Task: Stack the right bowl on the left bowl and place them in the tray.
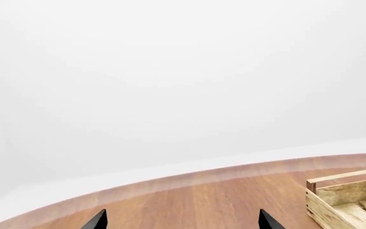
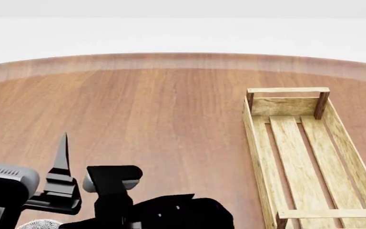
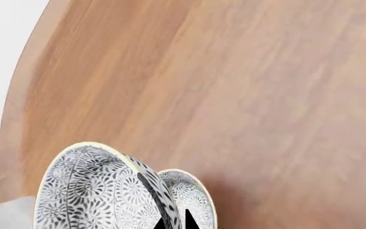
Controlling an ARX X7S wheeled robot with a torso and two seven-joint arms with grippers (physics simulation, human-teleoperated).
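In the right wrist view, two grey-and-white flower-patterned bowls are close together by the table's edge, one held up in the air and the other below it. My right gripper [image 3: 174, 221] is shut on the wall of the nearer, larger-looking bowl [image 3: 87, 191], one fingertip inside and one outside. The other bowl [image 3: 192, 193] lies just beyond it; I cannot tell whether they touch. In the head view only a sliver of a bowl [image 2: 40, 223] shows at the bottom left, under my crossed right arm [image 2: 164, 212]. My left gripper [image 2: 24, 143] [image 1: 181, 222] is open and empty above the bare table. The pale wooden tray [image 2: 254, 138] [image 1: 342, 200] stands empty at the right.
The round brown wooden table [image 2: 145, 109] has its curved far edge against a white background. Its edge [image 3: 17, 114] runs close beside the bowls. My right arm reaches across in front of my left gripper at the near left.
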